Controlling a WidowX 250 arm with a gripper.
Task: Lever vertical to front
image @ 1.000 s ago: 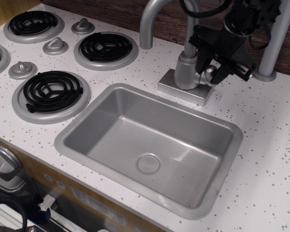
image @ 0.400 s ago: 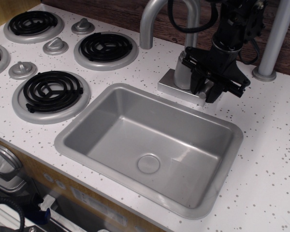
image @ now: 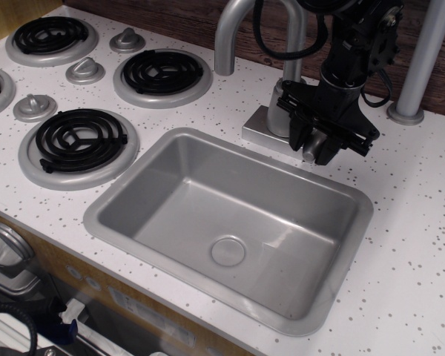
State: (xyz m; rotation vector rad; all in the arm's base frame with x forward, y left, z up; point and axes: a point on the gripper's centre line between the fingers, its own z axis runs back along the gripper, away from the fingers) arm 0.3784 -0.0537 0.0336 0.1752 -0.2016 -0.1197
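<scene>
The lever (image: 312, 150) is a small silver paddle on the right side of the faucet's cylindrical body (image: 280, 111). It points forward and down toward the sink, and only its tip shows between the black fingers. My gripper (image: 317, 144) comes down from above and closes around the lever, one finger (image: 297, 132) on its left and the other on its right. The tall curved spout (image: 233, 30) rises behind, to the left.
The grey sink basin (image: 104, 211) lies directly in front of the faucet base (image: 261, 127). Black coil burners (image: 79, 139) and silver stove knobs (image: 35, 106) are on the left. A silver pole (image: 423, 59) stands at the back right, against the wood wall.
My gripper has swung down and left, toward the sink, with the lever in it. The lever went from pointing up and to the right to pointing forward.
</scene>
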